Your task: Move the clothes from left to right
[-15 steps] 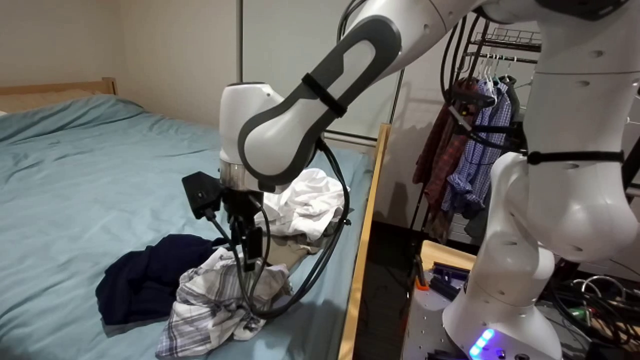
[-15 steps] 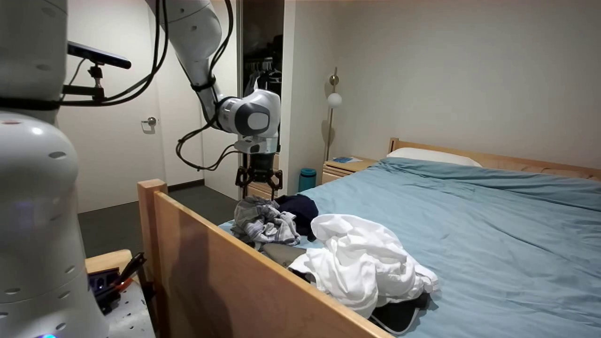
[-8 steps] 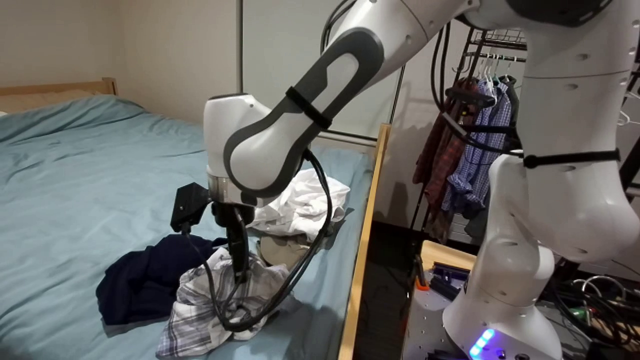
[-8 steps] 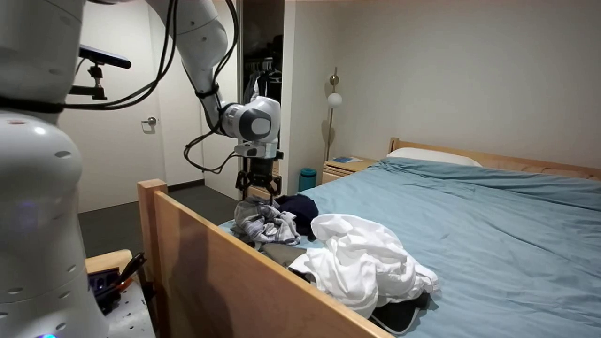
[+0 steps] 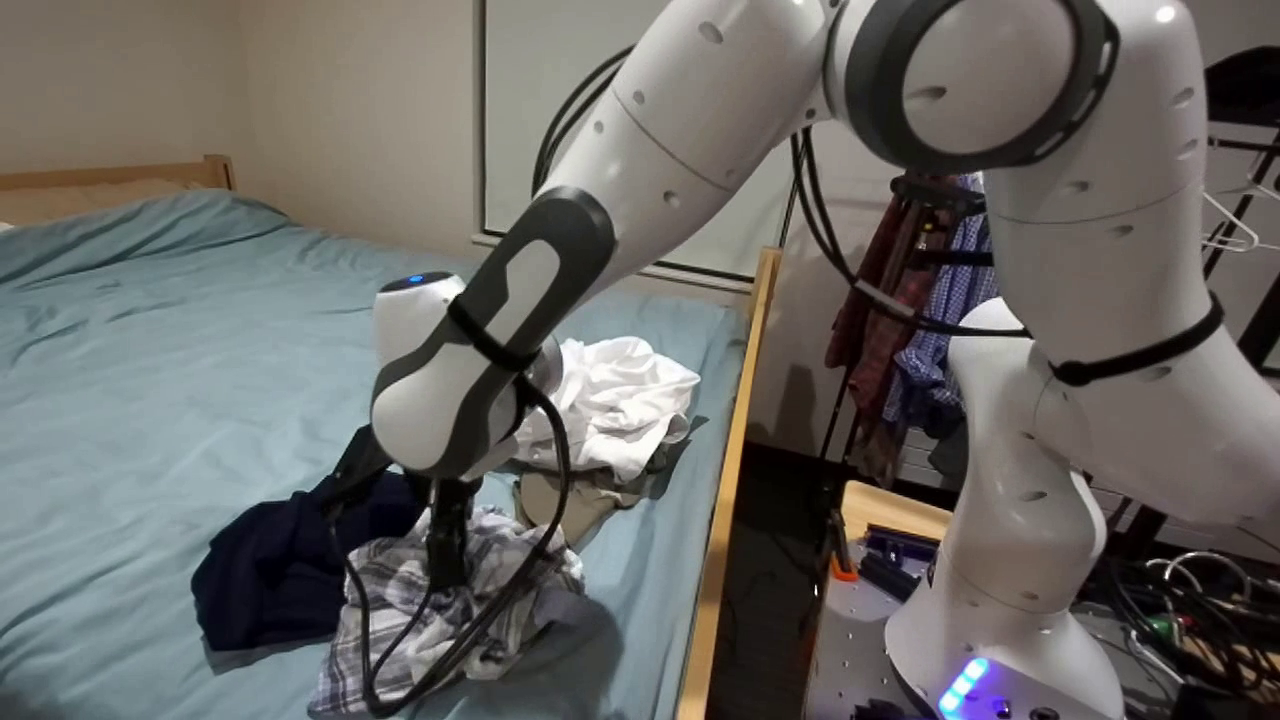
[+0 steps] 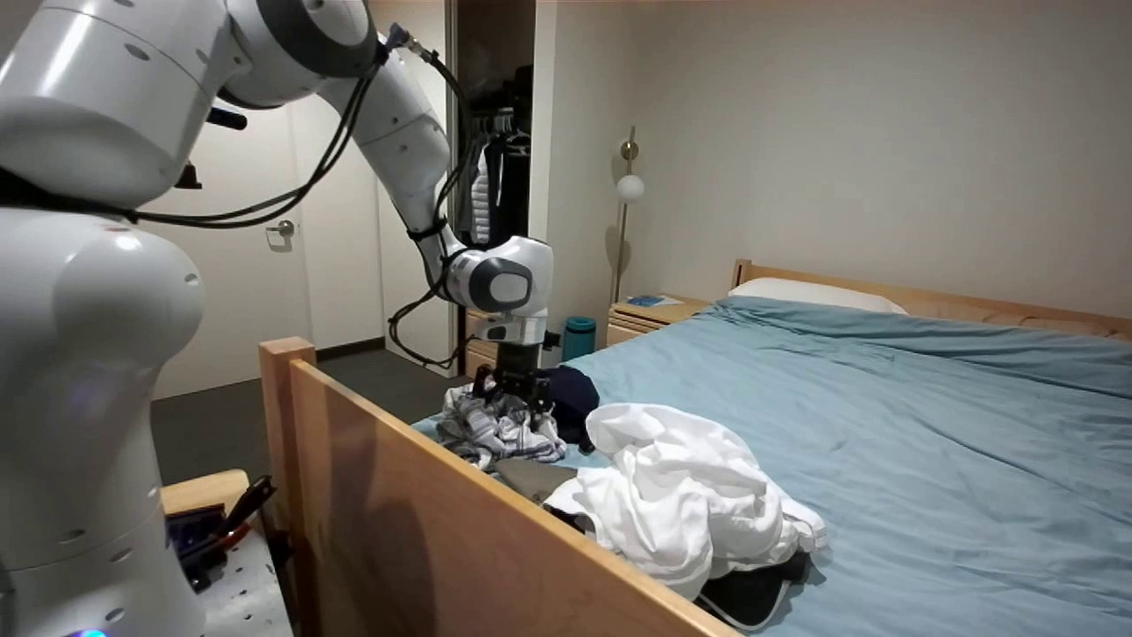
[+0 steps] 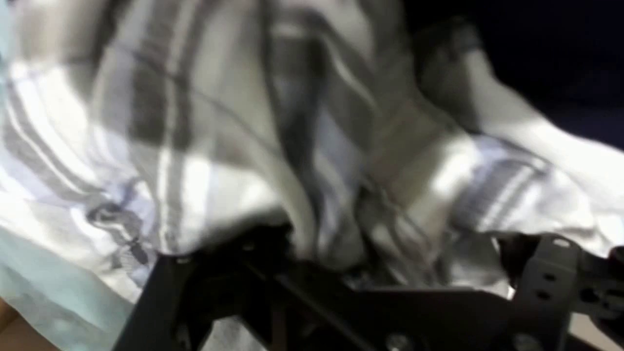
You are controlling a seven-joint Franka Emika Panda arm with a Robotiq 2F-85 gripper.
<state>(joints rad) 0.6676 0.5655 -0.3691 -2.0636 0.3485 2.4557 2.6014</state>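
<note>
We see the plaid garment (image 6: 502, 435) rumpled on the bed (image 6: 929, 425). In both exterior views the gripper (image 5: 446, 575), at the end of the white arm (image 5: 690, 130), points down onto the plaid garment. Its jaws sit among the folds, and in the wrist view we see the checked fabric bunched against them. That view is blurred and the tips are hidden in the cloth, but the jaws are wide open, though we cannot tell whether they are holding the plaid garment.

In an exterior view we find the navy garment (image 5: 280, 570) just left of the plaid garment. A brownish garment (image 5: 572, 500) lies just beyond the plaid garment, and the white garment (image 6: 690, 487) sits farther from it in a loose heap, partly covering the brownish garment. We also see a black item (image 6: 752, 594) sticking out from under the white garment, well apart from the plaid garment. In an exterior view the wooden footboard (image 5: 732, 480) stands to the right of the plaid garment. We make out a nightstand (image 6: 659, 311) and a lamp (image 6: 631, 188) well beyond the plaid garment.
</note>
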